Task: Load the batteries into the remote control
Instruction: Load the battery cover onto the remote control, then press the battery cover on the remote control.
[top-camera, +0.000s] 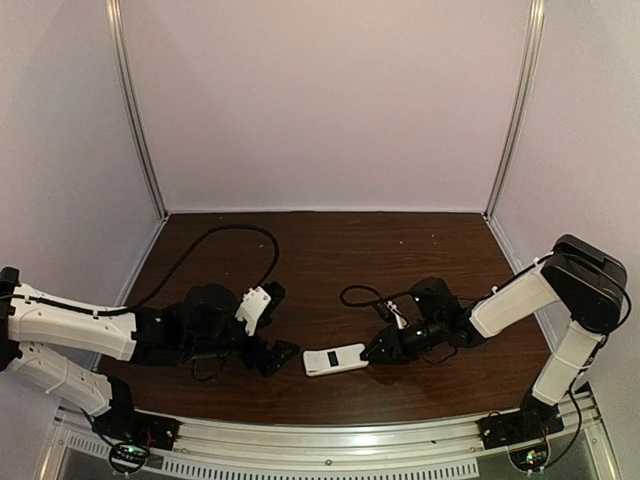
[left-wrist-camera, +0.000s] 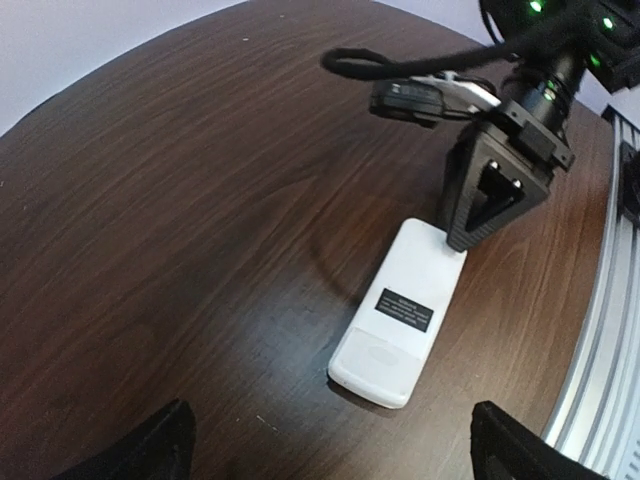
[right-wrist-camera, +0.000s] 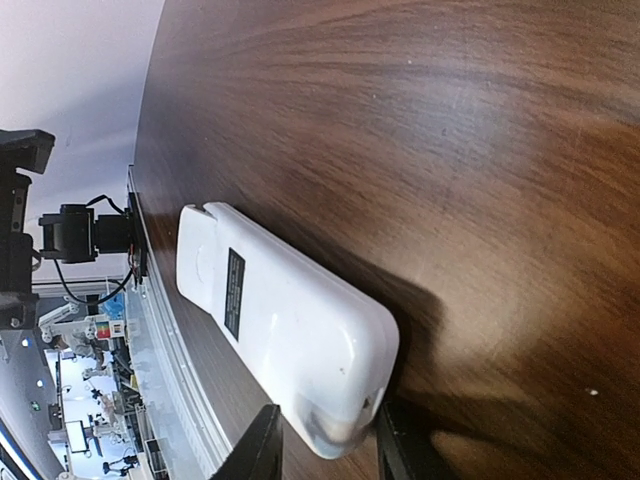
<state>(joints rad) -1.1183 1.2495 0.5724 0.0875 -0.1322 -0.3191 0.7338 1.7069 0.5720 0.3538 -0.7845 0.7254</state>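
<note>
The remote control (top-camera: 335, 358) lies near the table's front edge, white back up, with a dark label on it. In the left wrist view the remote control (left-wrist-camera: 400, 315) points away from me, and my left gripper (left-wrist-camera: 335, 455) hangs open just short of its near end, with nothing between its wide-spread fingertips (left-wrist-camera: 150, 450). My right gripper (right-wrist-camera: 325, 445) straddles the remote control's (right-wrist-camera: 280, 320) other end, one finger on top and one underneath. From above, the left gripper (top-camera: 280, 357) and right gripper (top-camera: 378, 350) face each other across the remote. The batteries are out of view.
A black cable (top-camera: 240, 235) loops over the back left of the dark wooden table (top-camera: 330, 260). An aluminium rail (top-camera: 330, 435) runs along the front edge, close to the remote. White walls enclose the table on three sides.
</note>
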